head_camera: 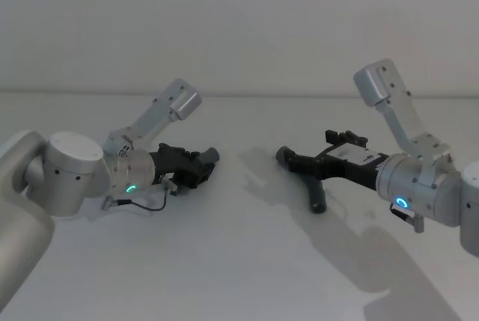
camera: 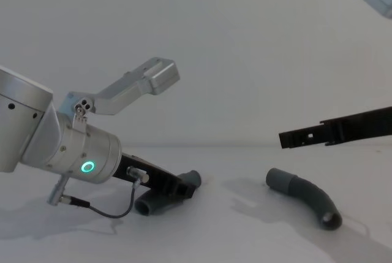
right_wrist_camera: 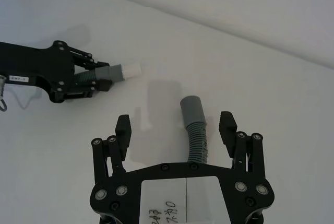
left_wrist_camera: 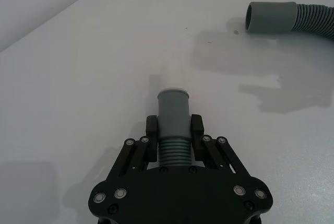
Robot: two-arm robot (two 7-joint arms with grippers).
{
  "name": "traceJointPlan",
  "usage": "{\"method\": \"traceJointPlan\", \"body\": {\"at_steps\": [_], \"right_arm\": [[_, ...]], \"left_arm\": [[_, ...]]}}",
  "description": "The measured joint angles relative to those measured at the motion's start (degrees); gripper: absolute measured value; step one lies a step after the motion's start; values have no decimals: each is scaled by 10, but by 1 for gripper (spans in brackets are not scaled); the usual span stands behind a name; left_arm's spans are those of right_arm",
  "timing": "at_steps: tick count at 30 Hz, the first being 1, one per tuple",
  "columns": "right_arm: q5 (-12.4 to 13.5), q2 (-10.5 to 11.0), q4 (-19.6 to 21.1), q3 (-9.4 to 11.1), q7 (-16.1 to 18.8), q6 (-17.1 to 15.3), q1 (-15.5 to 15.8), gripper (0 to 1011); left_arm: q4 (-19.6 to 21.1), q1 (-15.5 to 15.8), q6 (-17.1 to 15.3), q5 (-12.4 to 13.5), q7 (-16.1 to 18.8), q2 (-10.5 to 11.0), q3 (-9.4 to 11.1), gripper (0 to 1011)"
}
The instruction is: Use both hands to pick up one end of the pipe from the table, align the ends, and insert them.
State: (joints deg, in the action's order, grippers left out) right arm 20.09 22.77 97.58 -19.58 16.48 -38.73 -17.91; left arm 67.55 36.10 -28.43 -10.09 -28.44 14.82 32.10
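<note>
One pale-tipped pipe [left_wrist_camera: 173, 104] clamped in left gripper [left_wrist_camera: 174, 127], one wide-cuffed pipe [right_wrist_camera: 192, 112] beneath wide-open right gripper [right_wrist_camera: 176, 124]

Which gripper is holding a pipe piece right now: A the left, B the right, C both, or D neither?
A: the left gripper is shut on the pale-tipped pipe piece, while the right gripper is open above the wide-cuffed piece lying on the table.

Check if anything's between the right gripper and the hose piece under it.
Nothing visible. The right gripper, fingers open, hangs above the wide-cuffed hose piece on the white table, open air between them. The left gripper grips the pale-tipped piece well aside.
</note>
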Motion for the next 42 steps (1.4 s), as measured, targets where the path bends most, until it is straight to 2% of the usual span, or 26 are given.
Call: {"method": "traceJointPlan", "body": {"at_steps": [22,42], "right_arm": [[-8,-30,-58,-4,-15,-26,-13,1001],[-20,-40,-93,-11,-10,-34,-24,1001]], "left_arm": [[0,0,0,0,0,0,0,360],[0,0,0,0,0,0,0,360]]}}
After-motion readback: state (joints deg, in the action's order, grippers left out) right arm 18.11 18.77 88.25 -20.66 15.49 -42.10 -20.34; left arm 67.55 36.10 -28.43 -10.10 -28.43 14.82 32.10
